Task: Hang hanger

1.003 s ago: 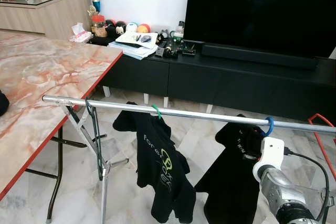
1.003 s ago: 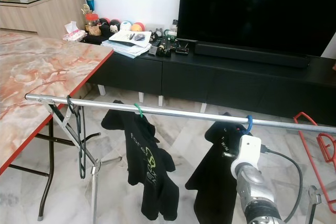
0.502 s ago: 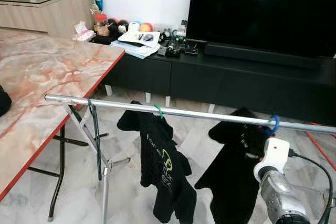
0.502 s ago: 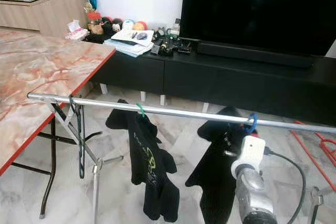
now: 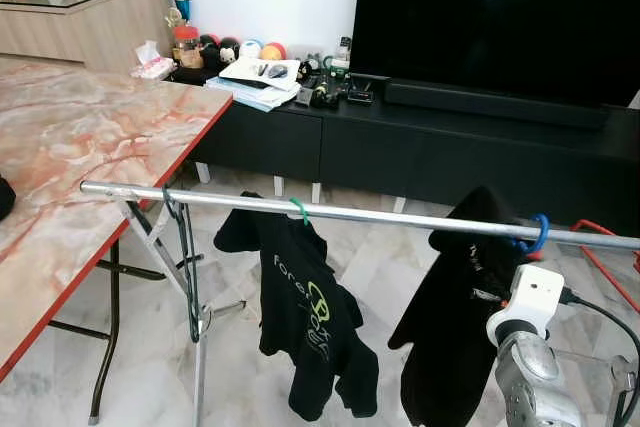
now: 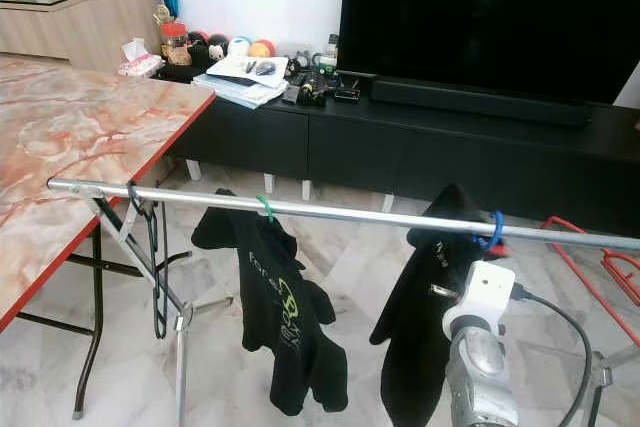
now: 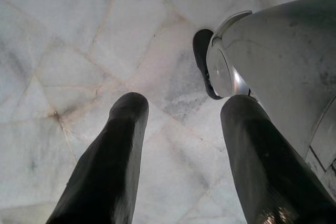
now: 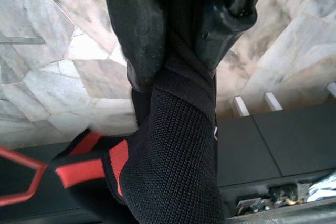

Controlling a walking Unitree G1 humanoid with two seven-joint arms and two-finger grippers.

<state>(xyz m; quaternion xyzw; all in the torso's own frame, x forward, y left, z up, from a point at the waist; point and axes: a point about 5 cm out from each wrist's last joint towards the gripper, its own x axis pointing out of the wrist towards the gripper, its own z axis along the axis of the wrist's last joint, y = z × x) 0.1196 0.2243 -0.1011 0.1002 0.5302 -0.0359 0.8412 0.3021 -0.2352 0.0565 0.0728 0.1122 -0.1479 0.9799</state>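
One blue hanger (image 5: pixel 540 232) above right tool (image 8: pixel 178 51)

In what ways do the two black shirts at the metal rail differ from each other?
The left shirt hangs from a green hook and shows green lettering; the right shirt hangs from a blue hook with only small white text. The left shirt hangs free, while the right pincer grips the right shirt. Both are black but only the left one hangs on the rail.

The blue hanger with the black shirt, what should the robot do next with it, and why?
Probably keep hold and bring the hook over the rail. The blue hanger is not yet hooked over the rail, and the black shirt, pinched in the fingers, hangs tilted.
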